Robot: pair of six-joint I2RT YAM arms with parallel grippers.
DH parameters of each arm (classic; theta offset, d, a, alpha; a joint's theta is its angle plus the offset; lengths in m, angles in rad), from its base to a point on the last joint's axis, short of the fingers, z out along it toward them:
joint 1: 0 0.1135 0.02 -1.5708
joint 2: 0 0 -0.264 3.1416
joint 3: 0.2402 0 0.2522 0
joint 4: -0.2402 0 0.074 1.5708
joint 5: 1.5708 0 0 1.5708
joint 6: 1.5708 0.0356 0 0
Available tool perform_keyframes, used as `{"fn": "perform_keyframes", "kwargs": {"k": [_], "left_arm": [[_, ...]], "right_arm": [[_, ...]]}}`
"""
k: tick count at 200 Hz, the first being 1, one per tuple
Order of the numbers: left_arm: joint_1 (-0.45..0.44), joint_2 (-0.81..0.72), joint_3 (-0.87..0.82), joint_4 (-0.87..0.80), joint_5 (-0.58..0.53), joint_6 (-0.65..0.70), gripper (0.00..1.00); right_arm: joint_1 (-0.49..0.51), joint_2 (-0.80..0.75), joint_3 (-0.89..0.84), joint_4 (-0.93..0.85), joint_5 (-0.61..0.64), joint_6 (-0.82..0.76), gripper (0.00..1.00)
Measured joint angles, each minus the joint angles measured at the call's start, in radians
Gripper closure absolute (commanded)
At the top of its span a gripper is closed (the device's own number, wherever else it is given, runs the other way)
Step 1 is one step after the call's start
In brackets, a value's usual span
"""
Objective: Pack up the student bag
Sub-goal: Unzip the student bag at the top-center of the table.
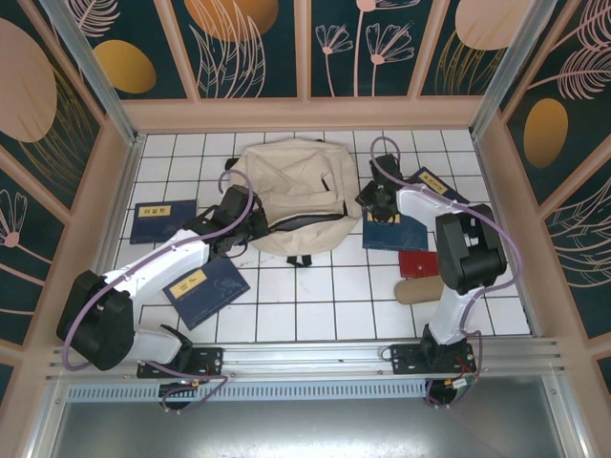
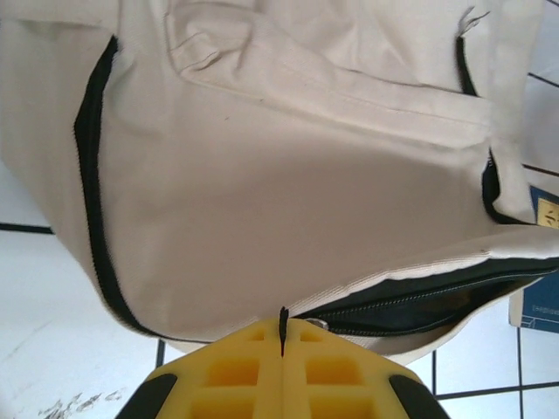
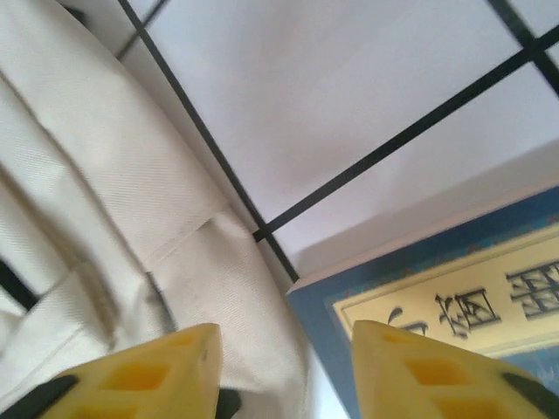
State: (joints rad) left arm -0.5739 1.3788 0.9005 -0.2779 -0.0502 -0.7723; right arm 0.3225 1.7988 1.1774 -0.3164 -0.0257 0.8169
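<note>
On the far left of the white tiled table (image 1: 320,303), a first navy book (image 1: 162,220) is lying flat. A second navy book (image 1: 205,289) is lying nearer to me, partly under my left arm.

My left tool (image 2: 282,340) is sitting at the lower left edge of the student bag (image 1: 291,186). Its yellow fingers (image 2: 236,371) are pressing together. They are pinching a thin black zipper tab (image 2: 282,319) that is poking up between them. Just to the right of the tab, the bag's mouth is gaping a little and showing dark lining (image 2: 419,301).

The student bag is lying soft and cream in the middle of the table, toward the back, between my two tools.

My right tool (image 3: 284,371) is hanging low at the bag's right side, just beside the cloth. Its two fingers are standing apart, and they are gripping nothing. A blue book with a pale label (image 3: 454,305) is lying right below this tool, next to the bag.

Farther right, a flat red thing (image 1: 418,262) and a tan thing (image 1: 418,289) are lying on the tiles, close to each other.
</note>
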Motion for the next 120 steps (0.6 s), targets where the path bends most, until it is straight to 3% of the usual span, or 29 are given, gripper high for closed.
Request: {"fn": "perform_keyframes", "kwargs": {"k": [38, 65, 120], "left_arm": [[0.0, 0.01, 0.006, 0.035, 0.031, 0.033, 1.0], [0.0, 0.025, 0.014, 0.05, 0.046, 0.043, 1.0], [0.0, 0.025, 0.014, 0.059, 0.064, 0.062, 1.0]], "right_arm": [[0.042, -0.192, -0.001, -0.003, -0.076, -0.053, 0.43], [0.117, -0.231, 0.0, 0.004, -0.178, -0.008, 0.43], [0.281, -0.214, -0.101, 0.098, -0.326, 0.357, 0.39]]}}
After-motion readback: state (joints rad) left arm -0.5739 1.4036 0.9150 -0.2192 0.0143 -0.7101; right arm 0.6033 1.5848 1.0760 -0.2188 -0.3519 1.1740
